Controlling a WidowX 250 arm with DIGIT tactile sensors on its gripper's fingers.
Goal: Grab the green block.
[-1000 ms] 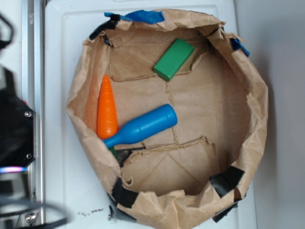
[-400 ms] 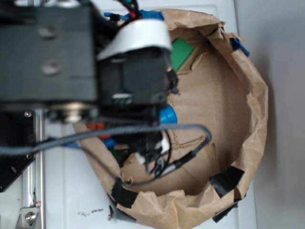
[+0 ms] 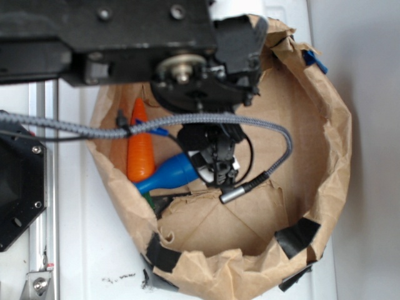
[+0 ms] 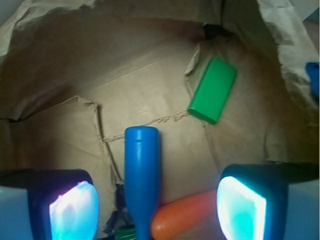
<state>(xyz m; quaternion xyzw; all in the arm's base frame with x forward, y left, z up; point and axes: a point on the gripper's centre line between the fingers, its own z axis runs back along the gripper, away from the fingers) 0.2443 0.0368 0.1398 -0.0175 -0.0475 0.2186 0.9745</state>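
Observation:
In the wrist view the green block [image 4: 212,90] lies flat on the brown paper floor, ahead and to the right of my gripper [image 4: 157,210]. The gripper is open, its two glowing pads [image 4: 72,210] wide apart with nothing gripped. It hangs above the blue bottle and carrot, well short of the block. In the exterior view the arm covers the block entirely, and the gripper [image 3: 215,159] hangs over the middle of the bag.
A blue bottle-shaped toy [image 4: 142,175] [image 3: 169,175] and an orange carrot [image 4: 182,220] [image 3: 139,150] lie below the gripper. All sit inside a crumpled brown paper bag with raised walls [image 3: 337,144] [image 4: 75,50]. A grey cable [image 3: 275,156] loops over the bag.
The arm has swung in from the left over the bag and moved further up the exterior view. It now hides the green block, which showed at the bag's far side before.

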